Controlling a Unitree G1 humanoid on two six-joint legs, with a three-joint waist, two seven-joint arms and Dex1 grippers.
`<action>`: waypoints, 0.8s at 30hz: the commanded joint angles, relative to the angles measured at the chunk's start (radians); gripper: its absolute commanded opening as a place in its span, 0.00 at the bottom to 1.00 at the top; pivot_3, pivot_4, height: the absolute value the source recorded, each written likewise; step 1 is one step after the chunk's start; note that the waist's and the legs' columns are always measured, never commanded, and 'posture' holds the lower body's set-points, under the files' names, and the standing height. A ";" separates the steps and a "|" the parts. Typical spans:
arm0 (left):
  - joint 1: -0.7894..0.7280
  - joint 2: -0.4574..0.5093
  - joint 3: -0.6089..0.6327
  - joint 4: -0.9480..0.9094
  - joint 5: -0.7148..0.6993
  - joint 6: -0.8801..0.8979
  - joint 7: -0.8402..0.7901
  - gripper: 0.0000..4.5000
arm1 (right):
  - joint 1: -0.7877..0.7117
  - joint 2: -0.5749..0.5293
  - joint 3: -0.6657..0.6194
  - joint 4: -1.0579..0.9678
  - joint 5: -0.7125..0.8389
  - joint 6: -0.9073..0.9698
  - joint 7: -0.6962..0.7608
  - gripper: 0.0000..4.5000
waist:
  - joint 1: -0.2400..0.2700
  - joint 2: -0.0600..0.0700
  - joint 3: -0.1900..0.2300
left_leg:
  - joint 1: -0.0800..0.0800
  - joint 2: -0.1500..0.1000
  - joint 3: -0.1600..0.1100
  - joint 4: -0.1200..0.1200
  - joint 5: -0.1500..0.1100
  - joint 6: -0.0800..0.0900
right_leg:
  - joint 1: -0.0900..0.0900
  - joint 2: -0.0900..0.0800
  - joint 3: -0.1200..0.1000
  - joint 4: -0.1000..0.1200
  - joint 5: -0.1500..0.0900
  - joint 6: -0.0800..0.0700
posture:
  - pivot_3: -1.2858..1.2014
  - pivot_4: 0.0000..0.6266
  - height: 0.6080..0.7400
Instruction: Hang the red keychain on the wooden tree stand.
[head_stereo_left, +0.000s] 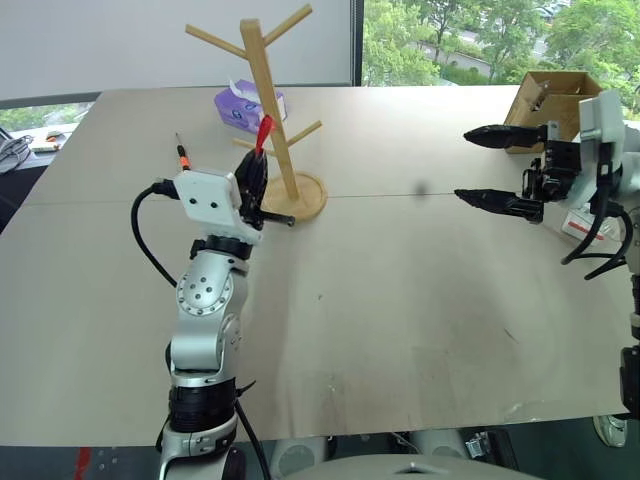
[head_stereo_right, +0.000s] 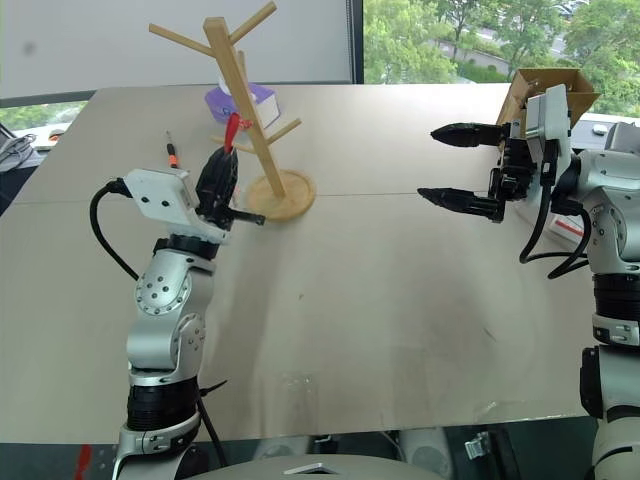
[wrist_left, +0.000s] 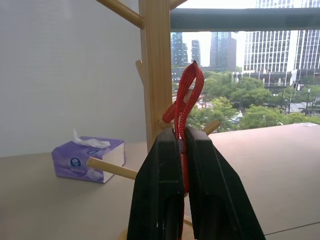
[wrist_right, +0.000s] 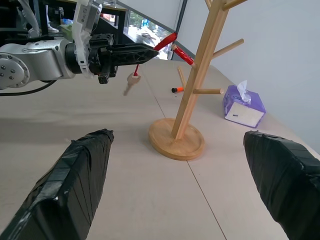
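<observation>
The wooden tree stand (head_stereo_left: 268, 95) rises from its round disc base (head_stereo_left: 305, 197) at the far middle-left of the table. My left gripper (head_stereo_left: 257, 165) is shut on the red keychain (wrist_left: 189, 95). The red strap loop sticks up out of the fingertips, close to the post and beside a lower peg (wrist_left: 112, 169). In the right wrist view the little silver key (wrist_right: 133, 83) dangles below the left gripper (wrist_right: 150, 50). My right gripper (head_stereo_left: 478, 165) is held up over the table's right side, pointing left. It is wide open with nothing between its fingers (wrist_right: 80, 180).
A purple tissue box (head_stereo_left: 243, 106) sits behind the stand. A black-and-orange screwdriver (head_stereo_left: 182, 152) lies to the left of my left gripper. A brown cardboard box (head_stereo_left: 553, 100) stands at the far right, with a white packet (head_stereo_left: 580, 226) near the right edge.
</observation>
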 joint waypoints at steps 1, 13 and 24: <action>-0.007 -0.006 0.007 -0.053 0.002 -0.029 0.010 0.01 | -0.003 -0.003 -0.030 -0.014 0.002 -0.013 -0.004 1.00 | 0.000 0.000 0.000 | 0.000 0.000 0.000 0.000 0.000 0.000 | 0.000 0.000 0.000 0.000 0.000 0.000 | 0.52 0.24 1.00; -0.036 -0.010 -0.014 -0.008 0.029 0.009 0.034 0.01 | -0.009 0.000 -0.035 -0.012 -0.003 -0.012 -0.013 1.00 | 0.000 0.000 0.000 | 0.000 0.000 0.000 0.000 0.000 0.000 | 0.000 0.000 0.000 0.000 0.000 0.000 | 0.52 0.24 1.00; -0.064 -0.013 -0.047 0.036 0.065 0.031 0.040 0.01 | -0.008 -0.001 -0.040 -0.015 -0.002 -0.012 -0.020 1.00 | 0.000 0.000 0.000 | 0.000 0.000 0.000 0.000 0.000 0.000 | 0.000 0.000 0.000 0.000 0.000 0.000 | 0.52 0.24 1.00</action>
